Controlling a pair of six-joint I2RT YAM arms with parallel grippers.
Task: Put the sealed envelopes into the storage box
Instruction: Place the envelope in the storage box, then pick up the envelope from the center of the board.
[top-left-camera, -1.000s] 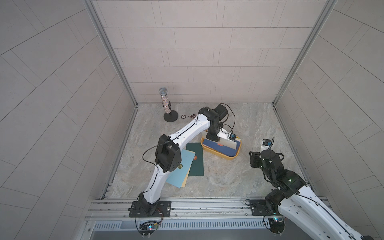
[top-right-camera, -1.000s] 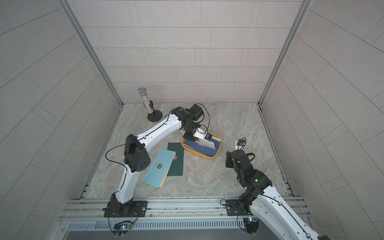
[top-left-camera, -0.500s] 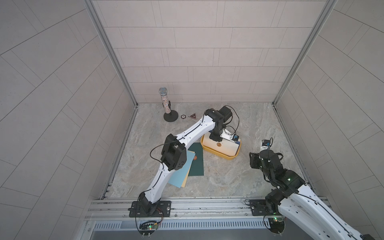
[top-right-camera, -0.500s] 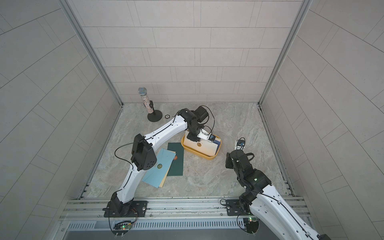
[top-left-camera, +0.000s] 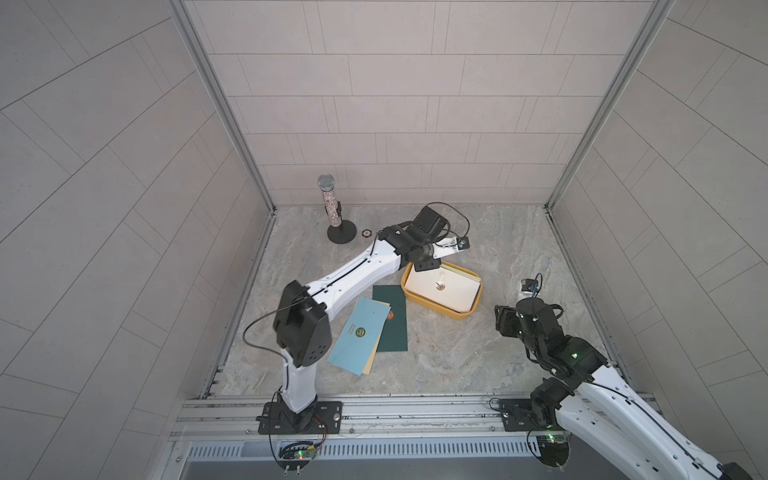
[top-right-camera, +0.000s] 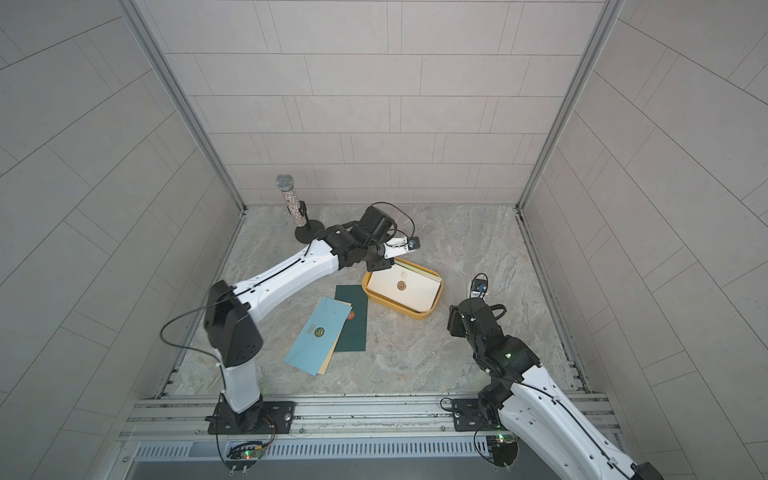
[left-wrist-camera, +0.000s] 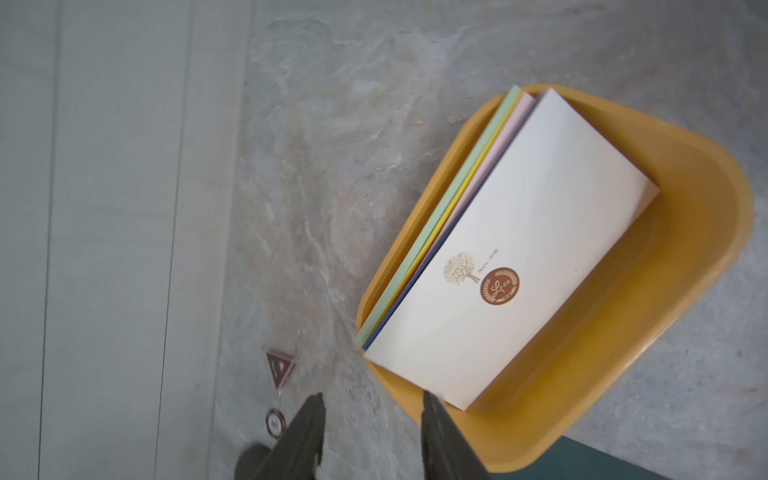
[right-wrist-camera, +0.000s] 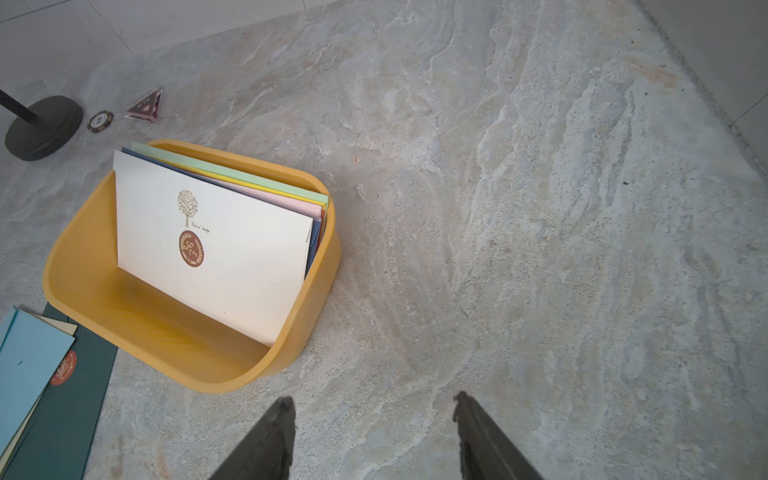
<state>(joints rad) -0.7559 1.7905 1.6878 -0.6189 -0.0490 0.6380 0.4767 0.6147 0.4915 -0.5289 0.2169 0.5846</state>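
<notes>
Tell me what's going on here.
A robot is filing envelopes into the storage box. The left gripper hangs open beside its rim, empty; a cream envelope fronts the stack leaning inside. A light blue envelope, a dark green envelope and a pale one underneath lie on the table. The right gripper is open and empty.

Cream envelope (right-wrist-camera: 216, 257) atop tilted coloured stack inside mustard storage box (right-wrist-camera: 137, 332); light-blue envelope (right-wrist-camera: 29, 374), dark-green envelope (right-wrist-camera: 70, 415) flat beside.
</notes>
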